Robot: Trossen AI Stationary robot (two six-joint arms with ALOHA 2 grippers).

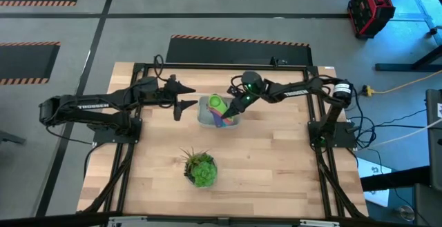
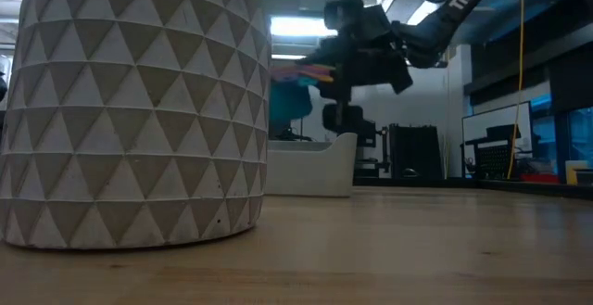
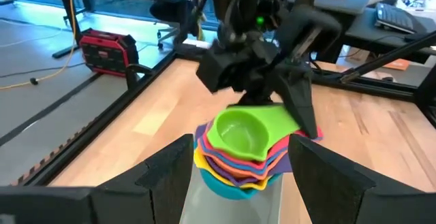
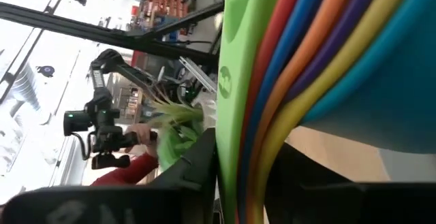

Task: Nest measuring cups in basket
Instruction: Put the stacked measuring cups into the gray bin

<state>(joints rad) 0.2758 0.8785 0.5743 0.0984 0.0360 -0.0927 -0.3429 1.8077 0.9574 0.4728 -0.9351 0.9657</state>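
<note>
The measuring cups (image 3: 238, 139) are nested in one stack, green on top, then red, blue, orange, purple, yellow and teal below. My right gripper (image 1: 235, 105) is shut on them and holds them over the pale basket (image 1: 204, 119), which stands on the table near its middle. In the low view the stack (image 2: 298, 71) hangs above the basket's rim (image 2: 315, 161). My left gripper (image 1: 185, 97) stands open just left of the basket and points at the stack. In its wrist view its two fingers frame the stack without touching it. My right gripper pinches the stacked handles (image 4: 235, 115) of the cups between its two fingers (image 3: 300, 105), all layers together. It comes from the table's right side, slanting a little downward. The bowls stick out toward the table's left, and the stack hangs clear above the basket.
A leafy green plant (image 1: 199, 169) in a white patterned pot (image 2: 130, 110) stands toward the table's near edge, in front of the basket. Black frame rails (image 1: 131, 116) run along the table's sides. Bare wood lies to the right of the plant.
</note>
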